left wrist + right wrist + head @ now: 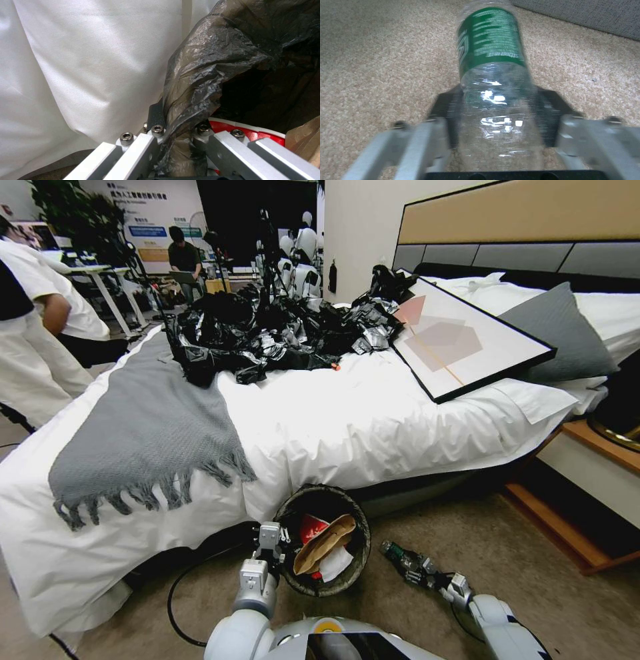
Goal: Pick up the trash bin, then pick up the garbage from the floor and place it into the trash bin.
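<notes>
Fingers (550, 110) grip bottle (493, 72) over beige carpet (380, 62).

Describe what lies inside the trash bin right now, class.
Inside the trash bin lie a brown cardboard scrap, a red-and-white wrapper and white tissue. Whatever lies beneath them is covered.

The black bag liner (203, 75) hid the round bin's wall and, draped between the left gripper (178, 132) fingers, the rim they clamped. Beside that liner, a red-and-white wrapper (246, 130) was half covered. The clear green-labelled plastic bottle (493, 62) was blurred, its cap cut off.
</notes>
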